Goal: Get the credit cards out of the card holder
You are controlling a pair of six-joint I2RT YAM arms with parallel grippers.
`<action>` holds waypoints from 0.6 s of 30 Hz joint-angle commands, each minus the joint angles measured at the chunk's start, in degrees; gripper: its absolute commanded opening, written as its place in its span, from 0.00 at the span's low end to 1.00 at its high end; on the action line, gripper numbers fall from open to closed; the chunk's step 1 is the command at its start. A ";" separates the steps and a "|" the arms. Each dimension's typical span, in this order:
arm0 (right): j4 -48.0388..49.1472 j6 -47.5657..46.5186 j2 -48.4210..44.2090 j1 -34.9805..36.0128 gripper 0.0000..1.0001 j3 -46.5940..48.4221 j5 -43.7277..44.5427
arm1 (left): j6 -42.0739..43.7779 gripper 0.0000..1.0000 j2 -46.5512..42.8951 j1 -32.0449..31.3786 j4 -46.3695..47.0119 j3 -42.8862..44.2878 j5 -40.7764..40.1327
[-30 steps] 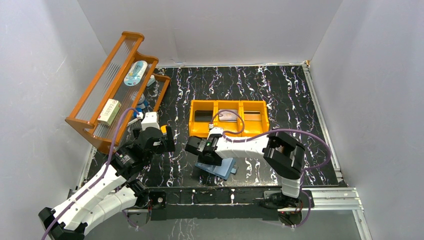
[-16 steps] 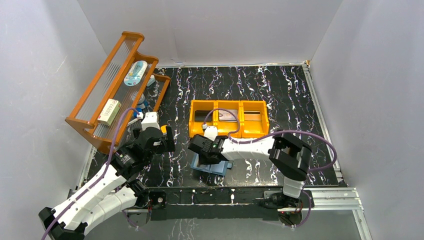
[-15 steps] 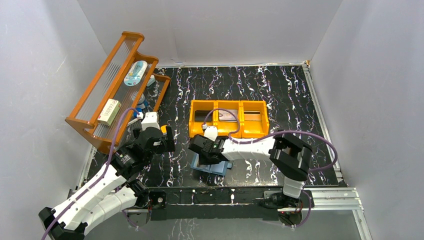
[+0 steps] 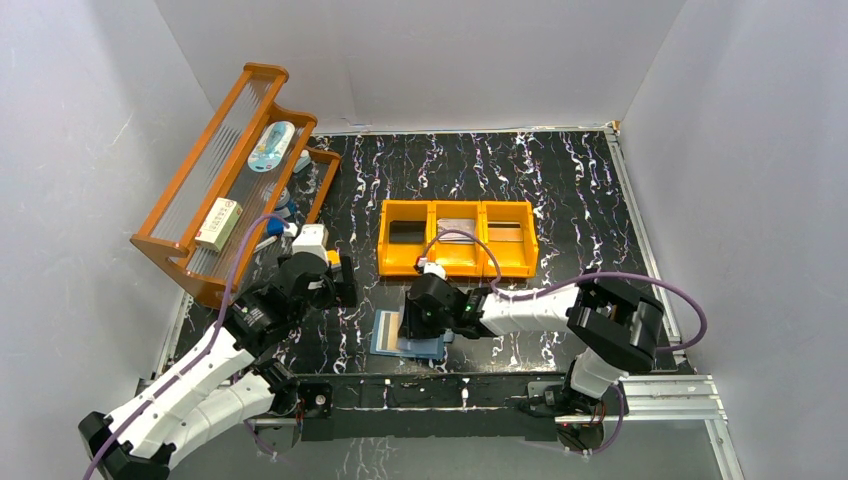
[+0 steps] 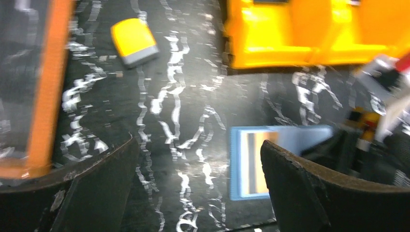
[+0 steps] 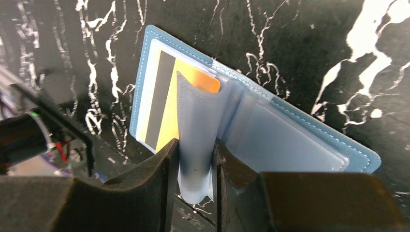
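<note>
The card holder [image 4: 382, 333] lies open near the table's front edge, teal-blue outside and paler inside [image 6: 300, 140]. An orange-tan credit card [image 6: 171, 113] with a dark stripe sits in its left pocket and also shows in the left wrist view [image 5: 254, 166]. My right gripper [image 6: 196, 154] is shut on a pale plastic sleeve leaf [image 6: 196, 121] of the card holder and holds it upright. From above, the right gripper [image 4: 418, 318] sits over the holder's right half. My left gripper [image 4: 335, 282] hovers open to the left of the holder [image 5: 234, 169], with nothing between its fingers [image 5: 300, 188].
An orange three-compartment bin [image 4: 458, 238] stands behind the card holder, with cards in all three compartments. A tilted wooden rack [image 4: 215, 190] with small items fills the left side. A small yellow-orange block [image 5: 134, 41] lies on the table near the rack.
The right gripper closed on the sleeve leaf and drew right. The card holder now lies spread open with the orange card exposed. The left gripper shifted slightly towards it.
</note>
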 commanded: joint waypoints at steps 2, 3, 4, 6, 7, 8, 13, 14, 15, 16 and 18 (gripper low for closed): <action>13.11 4.87 -2.38 -1.27 0.37 -6.92 -7.62 | 1.35 0.92 1.21 0.32 7.61 -1.94 21.60; 13.85 5.48 -2.50 -1.64 0.37 -7.92 -7.87 | 0.32 0.89 2.20 0.30 9.24 -2.59 25.95; 14.37 6.26 -2.74 -1.88 0.37 -8.87 -7.97 | -0.82 0.86 3.34 0.34 11.32 -3.17 30.12; 16.62 7.61 -3.17 -2.40 0.38 -11.06 -8.43 | -3.14 0.81 6.23 0.29 15.61 -4.28 37.94; 17.89 8.38 -3.22 -2.59 0.38 -12.17 -8.55 | -3.99 0.78 8.02 0.29 17.77 -4.82 40.76; 18.98 9.03 -3.30 -2.72 0.38 -13.09 -8.72 | -4.87 0.76 9.78 0.28 19.21 -5.26 42.75; 21.10 11.34 -3.16 -3.32 0.39 -15.62 -9.37 | -7.10 0.69 17.06 0.28 22.26 -6.57 45.45; 21.14 11.71 -3.15 -3.33 0.40 -15.81 -9.32 | -7.48 0.68 17.97 0.20 22.98 -6.90 45.82; 21.07 12.10 -3.10 -3.36 0.40 -16.01 -9.25 | -7.97 0.66 18.99 0.19 23.71 -7.12 46.33; 21.21 12.54 -2.98 -3.37 0.40 -16.23 -9.22 | -8.54 0.65 19.96 0.19 24.28 -7.45 46.70; 22.05 13.06 -2.71 -3.43 0.40 -16.61 -9.39 | -9.66 0.63 21.74 0.17 26.33 -8.31 47.56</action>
